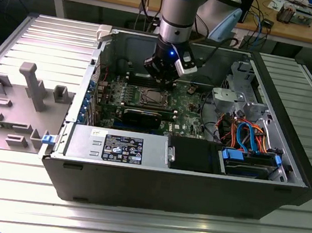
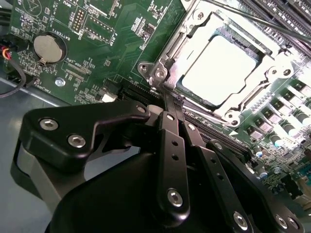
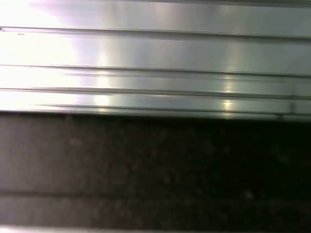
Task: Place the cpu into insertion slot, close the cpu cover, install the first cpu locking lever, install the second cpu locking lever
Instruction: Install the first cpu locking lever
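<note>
In the second wrist view, the black metal gripper [image 2: 167, 99] hides the lower left corner of the silver square-windowed cpu cover [image 2: 265, 80]; its fingertips merge there. The green motherboard [image 2: 112, 43] is cut off at the upper edge.

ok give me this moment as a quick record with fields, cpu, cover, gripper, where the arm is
setting: open computer case on a ribbed metal table
cpu: silver-topped chip seated in the insertion slot on the green motherboard
cpu cover: metal frame lying down around the chip
gripper: fingers together, tips at the corner of the socket frame
arm: reaching down into the case, above the socket, in the exterior view
also in the case: coin battery, blue and orange cables
</note>
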Controlling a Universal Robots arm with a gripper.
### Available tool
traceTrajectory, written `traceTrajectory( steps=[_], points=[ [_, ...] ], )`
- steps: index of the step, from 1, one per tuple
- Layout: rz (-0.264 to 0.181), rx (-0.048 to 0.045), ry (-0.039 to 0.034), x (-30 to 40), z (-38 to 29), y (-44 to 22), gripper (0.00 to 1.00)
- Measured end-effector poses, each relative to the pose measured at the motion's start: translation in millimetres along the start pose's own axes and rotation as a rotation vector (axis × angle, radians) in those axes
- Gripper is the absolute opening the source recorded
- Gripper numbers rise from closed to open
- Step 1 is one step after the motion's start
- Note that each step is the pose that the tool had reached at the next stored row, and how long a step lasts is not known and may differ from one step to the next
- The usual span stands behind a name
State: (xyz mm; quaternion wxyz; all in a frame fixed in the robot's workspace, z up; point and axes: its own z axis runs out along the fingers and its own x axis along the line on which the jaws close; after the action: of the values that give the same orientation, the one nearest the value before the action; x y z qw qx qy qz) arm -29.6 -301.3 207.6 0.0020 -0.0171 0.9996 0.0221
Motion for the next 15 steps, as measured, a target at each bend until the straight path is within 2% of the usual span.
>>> traceTrajectory(
  steps=[3, 9, 15],
  points=[
    [0.000, 0.0002, 0.0001, 0.0, 0.0, 0.0, 0.11],
    [0.000, 0.0104, 0.0007, 0.2, 3.1, -2.2, 0.11],
    [0.000, 0.0095, 0.0005, 0.1, 4.9, -2.3, 0.11]
  ],
)
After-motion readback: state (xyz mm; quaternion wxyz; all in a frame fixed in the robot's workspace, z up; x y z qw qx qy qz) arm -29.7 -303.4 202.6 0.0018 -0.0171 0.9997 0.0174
